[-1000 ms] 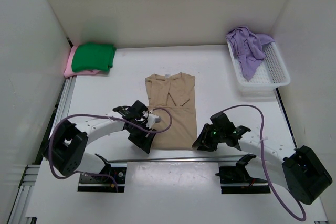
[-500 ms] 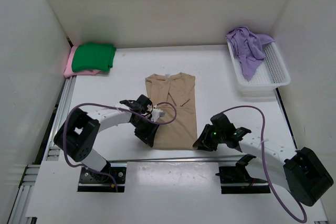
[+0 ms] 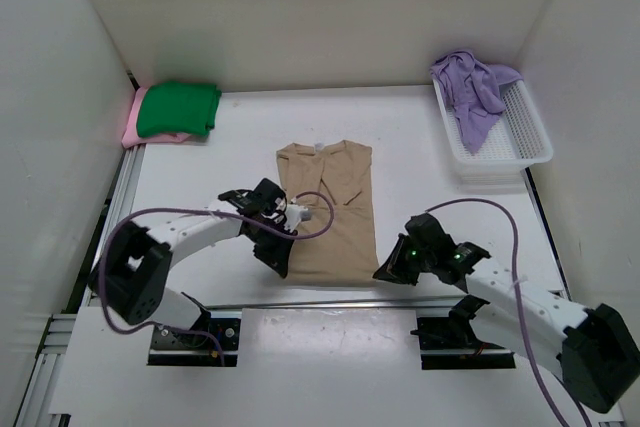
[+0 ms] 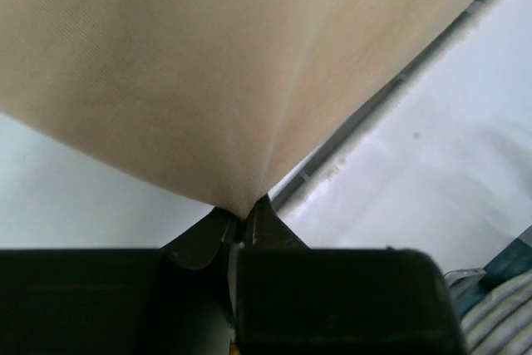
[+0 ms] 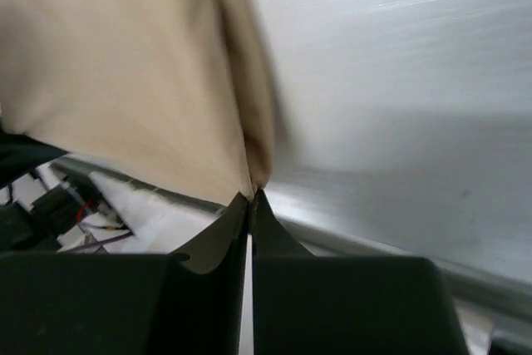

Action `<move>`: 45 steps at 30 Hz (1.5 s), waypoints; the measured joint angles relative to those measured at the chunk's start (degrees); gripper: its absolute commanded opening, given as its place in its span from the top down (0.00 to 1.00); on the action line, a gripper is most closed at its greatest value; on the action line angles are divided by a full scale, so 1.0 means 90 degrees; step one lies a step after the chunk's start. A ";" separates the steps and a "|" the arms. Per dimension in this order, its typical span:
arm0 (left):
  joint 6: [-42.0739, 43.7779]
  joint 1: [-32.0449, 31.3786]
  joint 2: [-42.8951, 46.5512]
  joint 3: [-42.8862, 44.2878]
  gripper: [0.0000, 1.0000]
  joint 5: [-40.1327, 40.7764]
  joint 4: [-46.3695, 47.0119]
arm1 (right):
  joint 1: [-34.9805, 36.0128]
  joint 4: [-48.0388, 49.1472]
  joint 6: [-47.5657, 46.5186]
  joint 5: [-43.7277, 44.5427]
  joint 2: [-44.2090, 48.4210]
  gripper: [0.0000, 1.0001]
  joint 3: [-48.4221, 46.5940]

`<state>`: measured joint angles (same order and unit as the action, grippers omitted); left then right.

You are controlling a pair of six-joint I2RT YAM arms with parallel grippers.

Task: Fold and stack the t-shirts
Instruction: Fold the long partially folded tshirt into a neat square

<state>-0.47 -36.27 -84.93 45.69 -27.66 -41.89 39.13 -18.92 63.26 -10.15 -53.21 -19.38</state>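
Note:
A tan t-shirt (image 3: 325,209) lies in the middle of the table, sleeves folded in, collar towards the back. My left gripper (image 3: 279,265) is shut on its near left hem corner; the left wrist view shows the tan cloth (image 4: 208,89) pinched at the gripper (image 4: 248,215). My right gripper (image 3: 385,272) is shut on the near right hem corner, with the tan cloth (image 5: 125,72) drawn up into the gripper (image 5: 251,194). A folded dark green t-shirt (image 3: 178,110) rests on a pink t-shirt (image 3: 131,127) at the back left. A lavender t-shirt (image 3: 473,89) lies crumpled in the basket.
A white mesh basket (image 3: 520,142) stands at the back right against the wall. White walls close in the table on the left, back and right. A metal rail (image 3: 330,299) runs along the near edge, just behind the arm bases.
Both grippers went from open to shut on the tan t-shirt's near hem corners. The left one slid in over the left corner; the right one hardly moved.

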 measured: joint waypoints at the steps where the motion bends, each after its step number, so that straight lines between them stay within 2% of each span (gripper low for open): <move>1: 0.0000 0.0000 0.0243 0.0017 0.90 0.0019 -0.0114 | 0.0029 -0.0267 -0.0036 0.0053 0.0262 1.00 -0.0172; 5: 0.0002 0.0000 0.1236 0.0328 0.90 0.0177 -0.0707 | 0.0083 -0.1037 -0.0143 0.0255 0.0925 1.00 -0.0916; 8: 0.0005 0.0058 0.1685 0.0792 0.90 0.0287 -0.1020 | 0.0083 -0.1518 -0.0313 0.0393 0.0974 1.00 -0.1520; 13: 0.0005 0.0510 0.1574 0.1753 0.90 0.0556 -0.1365 | -0.0036 -0.2368 -0.0945 0.0712 -0.0080 1.00 -0.3247; 19: 0.0005 0.1307 0.0168 0.3196 0.90 0.0452 -0.1836 | -0.0753 -0.2509 -0.1858 0.0772 -0.1644 1.00 -0.5153; 26: -0.0005 0.2174 -0.1758 0.4612 0.90 -0.0141 -0.2120 | -0.1637 -0.2518 -0.2399 0.0189 -0.3466 1.00 -0.6147; 38: -0.0005 0.2895 -0.3735 0.6319 0.90 -0.0894 -0.2526 | -0.2120 -0.2334 -0.2606 -0.0551 -0.5615 1.00 -0.7893; 39: -0.0002 0.2936 -0.3859 0.6443 0.85 -0.0923 -0.2535 | -0.2135 -0.2319 -0.2584 -0.0585 -0.5775 1.00 -0.8017; 40: -0.0002 0.2968 -0.3968 0.6569 0.78 -0.0942 -0.2552 | -0.2144 -0.2288 -0.2574 -0.0590 -0.5916 0.97 -0.8128; 41: -0.0005 0.2999 -0.4112 0.6756 0.60 -0.0959 -0.2577 | -0.2164 -0.2268 -0.2531 -0.0617 -0.6113 0.91 -0.8276; 42: 0.0015 0.3024 -0.4274 0.6936 0.52 -0.0969 -0.2577 | -0.2178 -0.2229 -0.2477 -0.0627 -0.6307 0.70 -0.8398; 44: 0.0002 0.3084 -0.4607 0.7354 0.46 -0.0952 -0.2599 | -0.2239 -0.2125 -0.2385 -0.0580 -0.6693 0.46 -0.8604; 45: 0.0002 0.3123 -0.4779 0.7538 0.37 -0.0947 -0.2572 | -0.2290 -0.2052 -0.2317 -0.0556 -0.6887 0.43 -0.8680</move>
<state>-0.45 -8.16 -127.94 113.54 -36.18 -65.04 18.52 -37.39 42.41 -15.16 -115.20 -97.49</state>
